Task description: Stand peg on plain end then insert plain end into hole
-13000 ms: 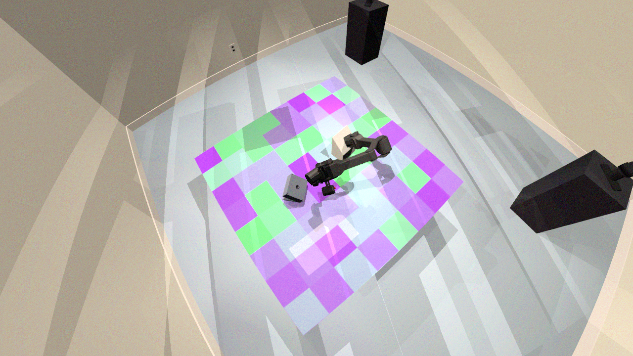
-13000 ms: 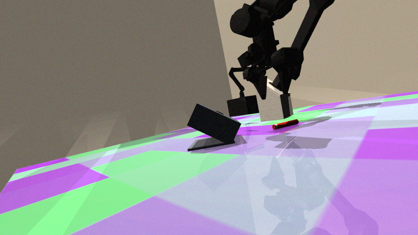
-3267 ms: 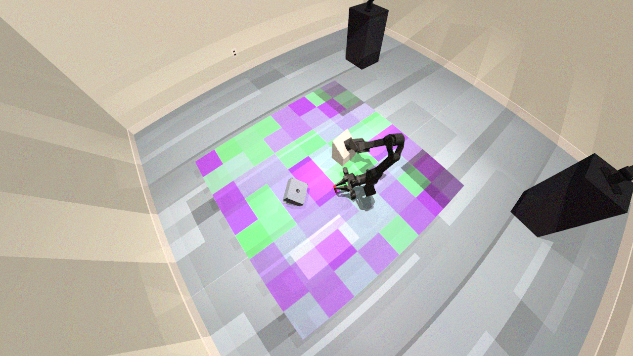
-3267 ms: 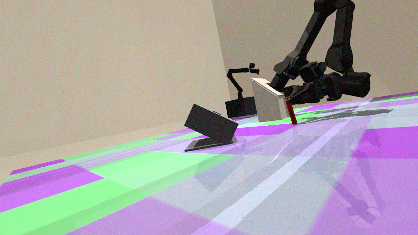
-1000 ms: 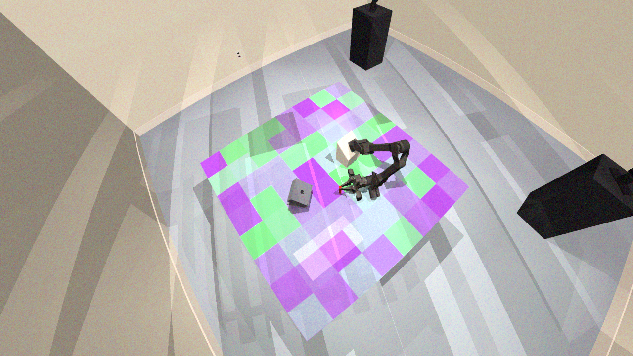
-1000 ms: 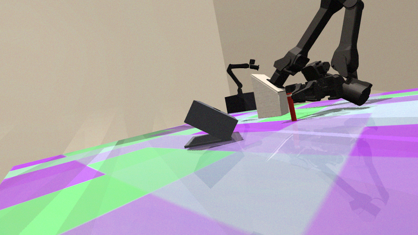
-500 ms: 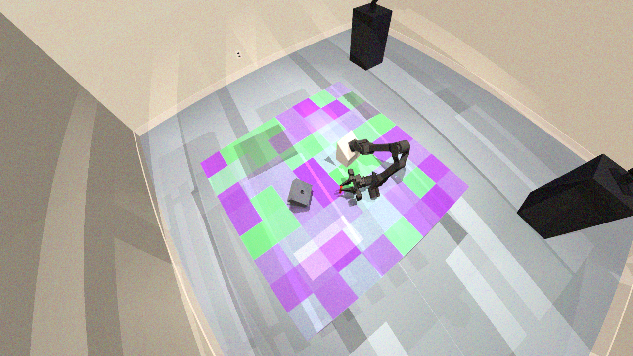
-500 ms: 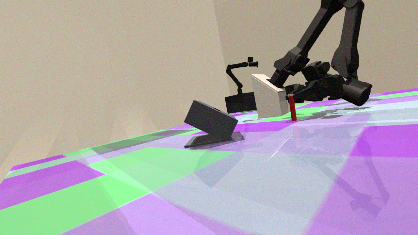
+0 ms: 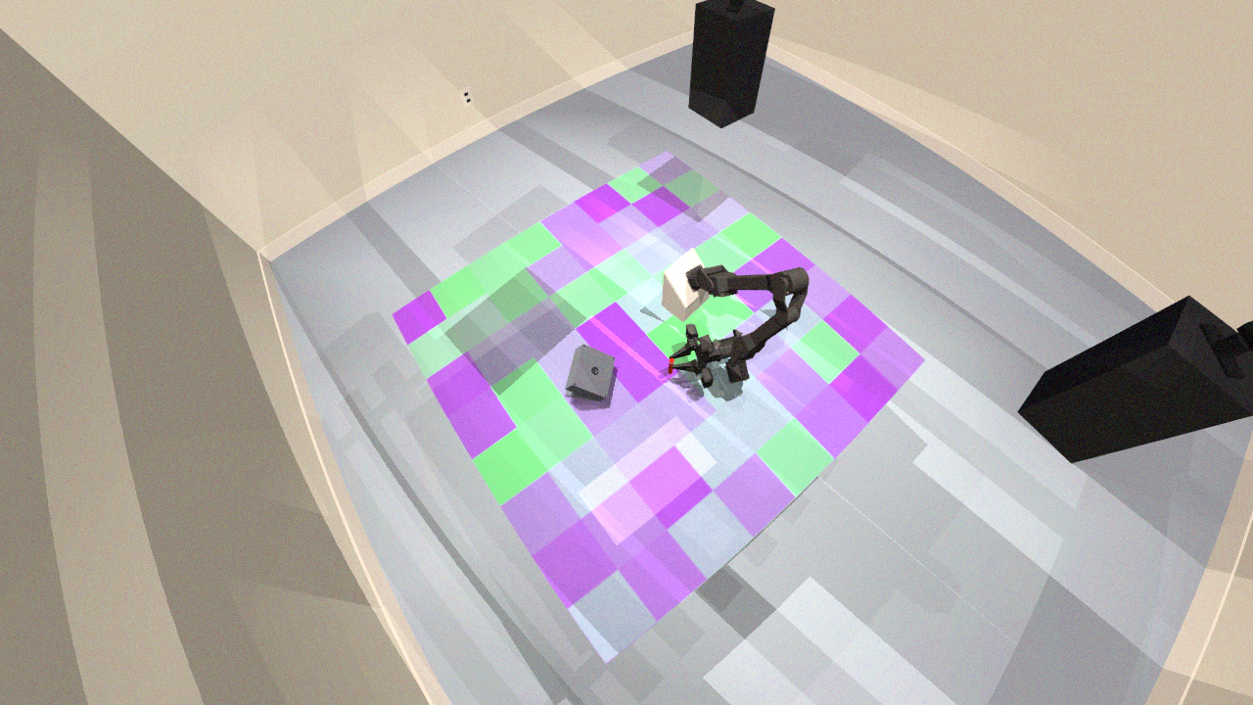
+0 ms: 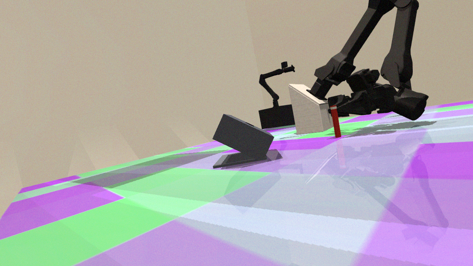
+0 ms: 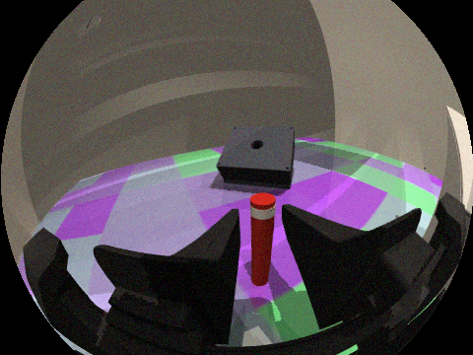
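Note:
The red peg [image 9: 671, 365] [image 10: 336, 125] [image 11: 261, 247] stands upright on the table, its white-banded end up and its plain end on the table top. My gripper [image 9: 672, 363] [image 10: 332, 107] [image 11: 260, 213] is open, level with the peg's upper part, with one finger on each side of it. In the wrist view a gap shows between the peg and each finger. The dark grey sloped panel [image 9: 584, 386] [image 10: 242, 133] [image 11: 246, 160] stands beyond the peg. Its round hole [image 9: 595, 370] [image 11: 256, 144] is empty; the inside of the hole is dark.
A pale block with a sloped top [image 9: 678, 296] [image 10: 307, 113] stands beside the gripper, and my arm [image 9: 753, 282] [image 10: 360, 31] extends from it. The panel rests on a thin dark base plate [image 10: 228, 161]. Large black boxes [image 9: 726, 66] [image 9: 1130, 386] stand far off.

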Controlling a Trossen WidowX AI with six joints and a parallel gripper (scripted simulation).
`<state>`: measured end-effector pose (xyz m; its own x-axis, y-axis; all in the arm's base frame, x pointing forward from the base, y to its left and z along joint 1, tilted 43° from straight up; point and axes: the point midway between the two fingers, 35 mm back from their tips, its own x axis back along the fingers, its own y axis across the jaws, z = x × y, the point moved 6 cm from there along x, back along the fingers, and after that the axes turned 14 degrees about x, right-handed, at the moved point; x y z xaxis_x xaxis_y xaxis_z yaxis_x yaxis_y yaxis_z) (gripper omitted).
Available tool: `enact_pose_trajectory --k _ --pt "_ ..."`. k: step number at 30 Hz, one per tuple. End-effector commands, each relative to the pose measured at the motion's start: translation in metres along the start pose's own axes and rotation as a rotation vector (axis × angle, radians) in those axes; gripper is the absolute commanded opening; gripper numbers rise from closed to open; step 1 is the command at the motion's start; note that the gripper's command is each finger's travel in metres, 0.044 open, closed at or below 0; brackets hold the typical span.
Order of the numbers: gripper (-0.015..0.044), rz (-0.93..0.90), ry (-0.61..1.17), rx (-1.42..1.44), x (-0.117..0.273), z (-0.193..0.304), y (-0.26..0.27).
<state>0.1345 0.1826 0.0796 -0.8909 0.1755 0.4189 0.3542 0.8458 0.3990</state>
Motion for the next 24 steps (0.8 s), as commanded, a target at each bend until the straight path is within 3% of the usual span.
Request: enact_pose_trajectory --k 1,12,24 --pt "0.0156 0.0 0.001 0.0 0.0 0.0 0.0" --pt "0.044 0.0 0.001 0.0 0.0 0.0 0.0" --pt "0.044 0.011 0.009 0.002 -0.001 -0.013 0.001"
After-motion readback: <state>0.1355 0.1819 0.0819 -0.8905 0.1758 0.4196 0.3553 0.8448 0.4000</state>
